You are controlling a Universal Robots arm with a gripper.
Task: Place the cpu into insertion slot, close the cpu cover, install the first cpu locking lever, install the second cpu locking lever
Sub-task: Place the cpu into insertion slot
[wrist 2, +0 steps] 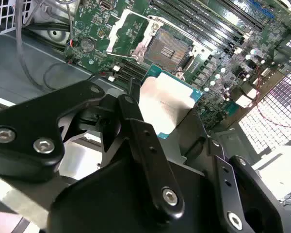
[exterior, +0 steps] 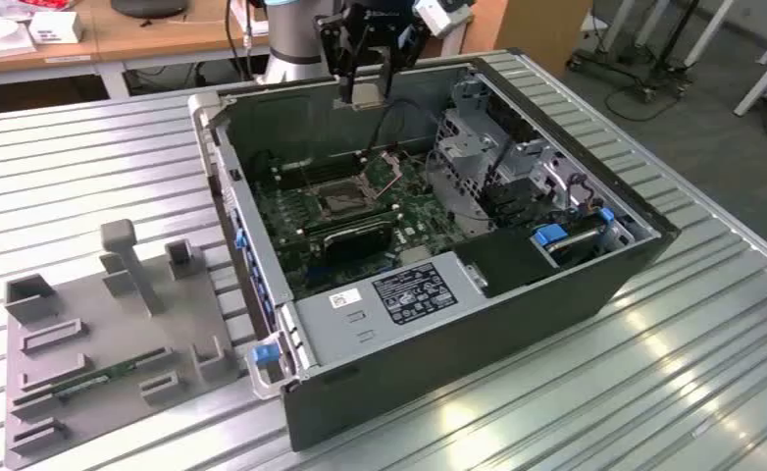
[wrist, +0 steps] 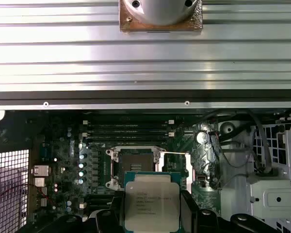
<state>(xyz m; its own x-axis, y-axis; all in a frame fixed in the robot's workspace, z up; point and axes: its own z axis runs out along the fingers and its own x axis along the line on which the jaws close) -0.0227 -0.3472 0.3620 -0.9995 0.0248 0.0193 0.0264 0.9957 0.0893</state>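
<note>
My gripper (exterior: pixel 365 88) hangs over the open computer case, above its far wall, shut on the cpu (exterior: pixel 367 94). In both wrist views the cpu (wrist: pixel 148 201) (wrist 2: pixel 167 102) shows its silvery-grey face between the black fingers (wrist: pixel 189 213) (wrist 2: pixel 136 128). Below it on the green motherboard lies the insertion slot (wrist: pixel 133 161) (wrist 2: pixel 167 46) (exterior: pixel 344 201), uncovered, with a dark centre. The cpu cover (wrist 2: pixel 128 34) (exterior: pixel 390 159) stands swung open beside the slot. The cpu is well above the slot and not touching the board.
The case walls (exterior: pixel 246 245) ring the motherboard. A bank of black memory slots (exterior: pixel 357 240) sits just in front of the slot, and a drive cage (exterior: pixel 488 157) stands to the exterior view's right. A grey fixture tray (exterior: pixel 109 334) holding a green memory stick (exterior: pixel 96 378) lies outside the case.
</note>
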